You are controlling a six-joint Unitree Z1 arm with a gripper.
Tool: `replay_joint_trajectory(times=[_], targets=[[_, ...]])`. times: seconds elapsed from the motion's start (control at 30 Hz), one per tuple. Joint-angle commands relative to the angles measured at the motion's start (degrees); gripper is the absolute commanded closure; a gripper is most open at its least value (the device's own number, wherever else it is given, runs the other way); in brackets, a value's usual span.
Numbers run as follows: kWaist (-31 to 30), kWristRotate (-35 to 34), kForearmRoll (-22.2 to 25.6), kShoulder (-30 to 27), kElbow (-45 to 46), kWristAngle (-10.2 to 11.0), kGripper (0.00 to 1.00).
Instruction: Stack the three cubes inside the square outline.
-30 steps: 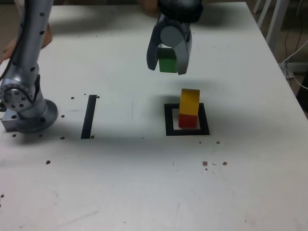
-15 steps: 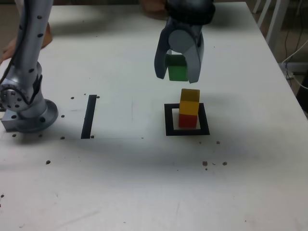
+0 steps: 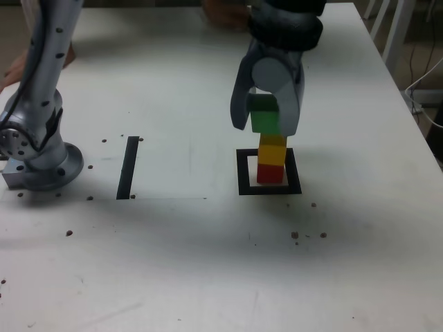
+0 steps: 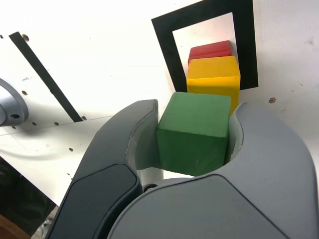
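Green cube [image 3: 265, 114]: still up, in my clamped jaws [image 3: 265, 123], nearing yellow [image 3: 272, 150]!
Yellow-red stack: ready, I'd say.

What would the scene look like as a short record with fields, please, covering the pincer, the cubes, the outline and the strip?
pincer: shut on the green cube
green cube: held off the table, not on the stack
yellow cube: on top of the red cube
red cube: bottom of the stack, within the black square outline
black strip: flat on the table, to the exterior view's left of the outline
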Motion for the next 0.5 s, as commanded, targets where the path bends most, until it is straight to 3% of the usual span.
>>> replay_joint_trajectory(times=[0.0,0.47], targets=[[-0.4,-0.1,1.8,1.1,-0.8,-0.2,0.74],[-0.6,-0.1,1.8,2.9,-1.3,0.0,0.74]])
